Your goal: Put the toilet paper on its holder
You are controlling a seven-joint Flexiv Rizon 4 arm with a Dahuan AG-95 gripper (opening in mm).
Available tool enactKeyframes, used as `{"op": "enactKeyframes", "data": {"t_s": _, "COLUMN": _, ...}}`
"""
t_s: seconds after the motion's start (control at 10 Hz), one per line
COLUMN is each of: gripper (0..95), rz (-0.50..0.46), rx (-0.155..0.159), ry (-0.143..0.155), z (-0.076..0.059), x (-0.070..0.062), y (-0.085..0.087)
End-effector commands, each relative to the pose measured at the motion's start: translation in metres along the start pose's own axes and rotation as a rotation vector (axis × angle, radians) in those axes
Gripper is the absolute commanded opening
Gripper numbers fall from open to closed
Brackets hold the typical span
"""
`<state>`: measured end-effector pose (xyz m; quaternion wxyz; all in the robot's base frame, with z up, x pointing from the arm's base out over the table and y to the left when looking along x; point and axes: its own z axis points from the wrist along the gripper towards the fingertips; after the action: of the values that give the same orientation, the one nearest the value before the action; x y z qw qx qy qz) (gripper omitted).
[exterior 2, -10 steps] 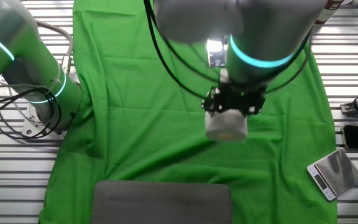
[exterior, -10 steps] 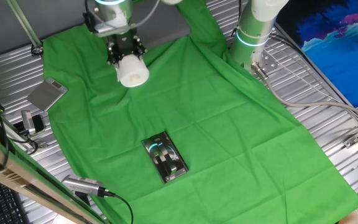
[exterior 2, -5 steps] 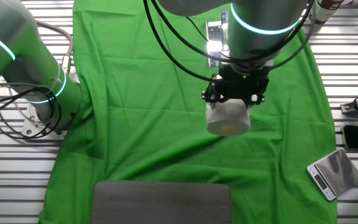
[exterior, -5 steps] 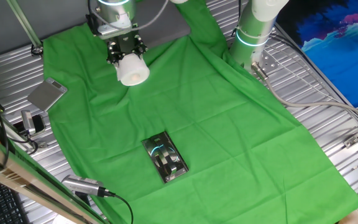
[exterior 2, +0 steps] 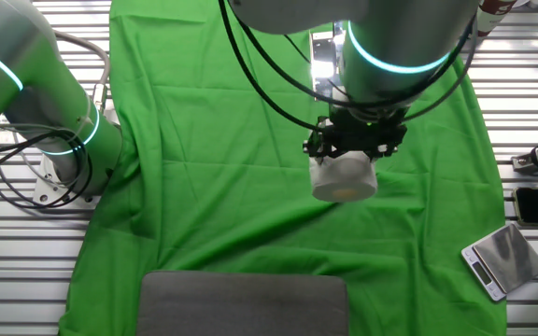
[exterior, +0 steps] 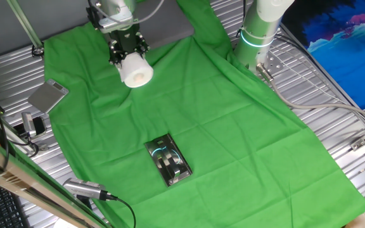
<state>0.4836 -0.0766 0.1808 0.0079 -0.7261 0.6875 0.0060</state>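
Observation:
The toilet paper is a small white roll held in my gripper above the far left of the green cloth. In the other fixed view the roll hangs under the black gripper, which is shut on it. The holder, a shiny chrome plate with a bar, lies flat on the cloth near the front, well apart from the roll. In the other fixed view only a strip of the holder shows behind the arm.
A dull grey plate lies left of the cloth; it also shows in the other fixed view. A grey mat lies at the cloth's edge. The arm's base stands at the back right. Cables and a clamp lie on the left.
The gripper with the roll has risen slightly and shifted a little; the roll stays held. The holder has not moved.

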Motion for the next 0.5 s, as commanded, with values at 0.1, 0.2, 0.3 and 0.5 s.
{"op": "enactKeyframes", "data": {"t_s": 0.1, "gripper": 0.0, "rz": -0.037, "rx": 0.0, "ry": -0.003, "z": -0.001, "x": 0.0, "y": 0.001}}
{"op": "enactKeyframes", "data": {"t_s": 0.2, "gripper": 0.0, "rz": -0.024, "rx": -0.001, "ry": 0.0, "z": -0.001, "x": 0.0, "y": 0.001}}
{"op": "enactKeyframes", "data": {"t_s": 0.3, "gripper": 0.0, "rz": -0.014, "rx": 0.0, "ry": -0.008, "z": -0.001, "x": 0.0, "y": 0.001}}
{"op": "enactKeyframes", "data": {"t_s": 0.5, "gripper": 0.0, "rz": 0.015, "rx": 0.006, "ry": -0.004, "z": 0.004, "x": -0.01, "y": -0.001}}
